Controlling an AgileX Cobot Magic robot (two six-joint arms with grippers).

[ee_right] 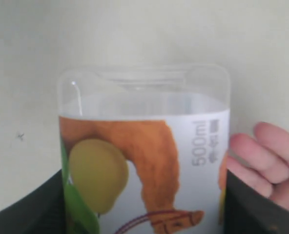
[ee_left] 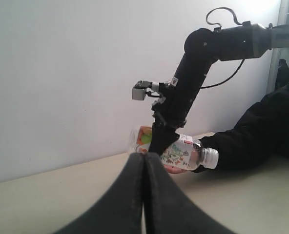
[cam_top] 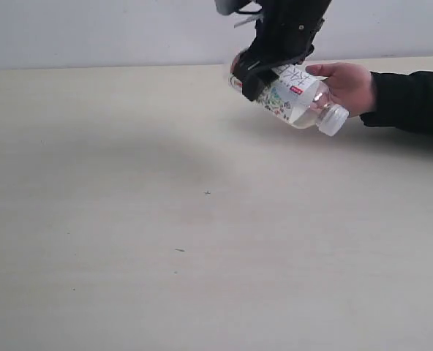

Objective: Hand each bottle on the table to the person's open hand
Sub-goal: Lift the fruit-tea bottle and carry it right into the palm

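A clear bottle [cam_top: 298, 99] with a pear-picture label and white cap lies tilted, cap toward the front right, above the table [cam_top: 165, 241]. My right gripper [cam_top: 264, 69] is shut on the bottle [ee_right: 144, 161], its black fingers [ee_right: 25, 209] on both sides of the label. The bottle [ee_left: 183, 153] rests against the person's open hand [cam_top: 348, 84], whose fingertips [ee_right: 266, 156] touch its side. A black sleeve [cam_top: 414, 99] covers the wrist. My left gripper [ee_left: 144, 161] is shut with nothing in it, well above the table, facing the handover. No other bottle shows.
The right arm [ee_left: 193, 73] comes down from above at the far side of the table, in front of a white wall [ee_left: 61, 73]. The person's sleeved arm [ee_left: 261, 131] reaches in from the right edge.
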